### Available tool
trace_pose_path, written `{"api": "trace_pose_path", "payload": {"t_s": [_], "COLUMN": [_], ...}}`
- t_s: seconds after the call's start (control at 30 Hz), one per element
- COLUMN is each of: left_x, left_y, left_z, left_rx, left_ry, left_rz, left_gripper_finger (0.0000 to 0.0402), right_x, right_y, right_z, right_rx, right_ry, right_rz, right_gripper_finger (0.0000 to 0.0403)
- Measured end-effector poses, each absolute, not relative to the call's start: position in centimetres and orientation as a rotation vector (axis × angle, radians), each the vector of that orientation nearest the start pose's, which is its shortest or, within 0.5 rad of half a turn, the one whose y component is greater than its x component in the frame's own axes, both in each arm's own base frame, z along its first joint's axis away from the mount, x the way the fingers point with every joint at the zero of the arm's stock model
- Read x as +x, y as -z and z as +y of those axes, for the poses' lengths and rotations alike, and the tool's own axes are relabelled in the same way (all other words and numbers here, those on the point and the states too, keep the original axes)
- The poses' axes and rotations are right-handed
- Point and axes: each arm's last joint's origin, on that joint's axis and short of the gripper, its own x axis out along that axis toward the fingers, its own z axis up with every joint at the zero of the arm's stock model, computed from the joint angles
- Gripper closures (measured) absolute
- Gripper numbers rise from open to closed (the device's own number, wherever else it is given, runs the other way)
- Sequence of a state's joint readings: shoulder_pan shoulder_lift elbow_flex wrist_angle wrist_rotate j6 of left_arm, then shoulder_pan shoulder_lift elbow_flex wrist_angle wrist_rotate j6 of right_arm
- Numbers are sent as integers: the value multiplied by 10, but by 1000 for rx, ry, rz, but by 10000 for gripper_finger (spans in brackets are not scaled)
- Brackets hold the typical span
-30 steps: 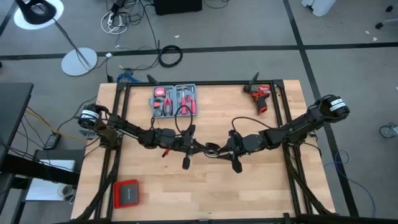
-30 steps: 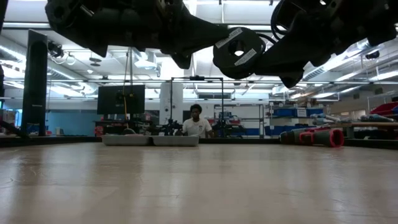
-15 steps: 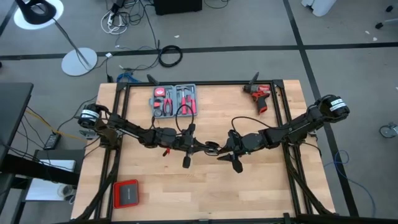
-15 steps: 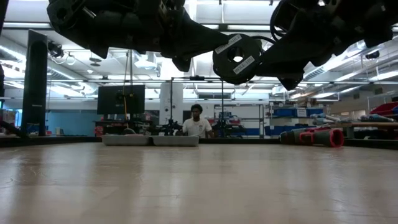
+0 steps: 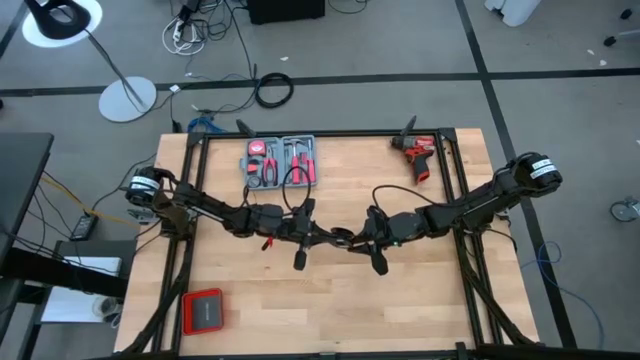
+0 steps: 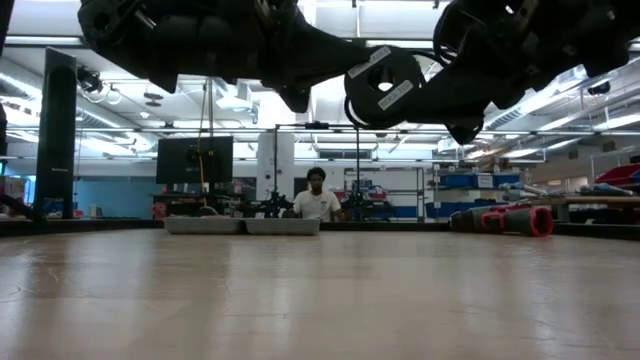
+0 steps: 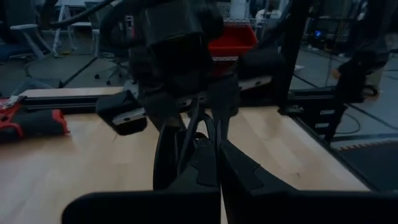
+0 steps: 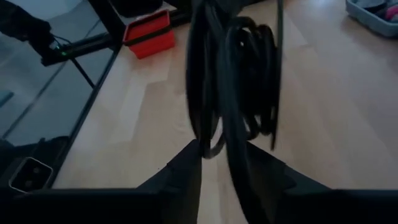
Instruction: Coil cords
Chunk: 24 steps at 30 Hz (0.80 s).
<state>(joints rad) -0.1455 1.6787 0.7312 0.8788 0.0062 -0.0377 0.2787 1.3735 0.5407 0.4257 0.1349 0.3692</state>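
In the right wrist view, the thin black cable [image 8: 239, 81] hangs as a bundle of several loops directly ahead of the right gripper [image 8: 222, 163], its loops standing roughly upright with strands dropping into the gap between the two dark fingers [image 8: 177, 171]. Those fingers stand part-way apart around the strands; whether they pinch any of them I cannot tell.

The left wrist view shows the left gripper [image 7: 219, 163] with its fingers pressed together, black strands rising just beyond their tips; it looks to be holding the cable, though the contact itself is dim.

From above, the two grippers meet near the centre of the pale wooden table [image 5: 330, 310], the left gripper [image 5: 325, 238] reaching toward three o'clock and the right gripper [image 5: 362, 241] toward nine o'clock, with the coil [image 5: 343, 239] between them, almost touching both. Both are about equally near. The next wrap, I judge, turns on the right gripper catching a strand while the left anchors the bundle.

The small plug block cannot be picked out. Farther off, at about eleven o'clock, lies the open grey tool case [image 5: 281, 160].
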Motion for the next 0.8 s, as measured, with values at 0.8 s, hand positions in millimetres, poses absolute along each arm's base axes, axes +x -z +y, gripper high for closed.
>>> {"api": "trace_pose_path", "payload": {"t_s": [0.8], "left_x": [336], "left_y": [-198], "left_z": [-53], "left_rx": [-81], "left_ry": [246], "left_rz": [101], "left_gripper_finger": [400], "right_x": [256], "right_y": [-182], "right_z": [69], "right_rx": [198], "right_ry": [-61], "right_rz": [433], "right_gripper_finger": [348]}}
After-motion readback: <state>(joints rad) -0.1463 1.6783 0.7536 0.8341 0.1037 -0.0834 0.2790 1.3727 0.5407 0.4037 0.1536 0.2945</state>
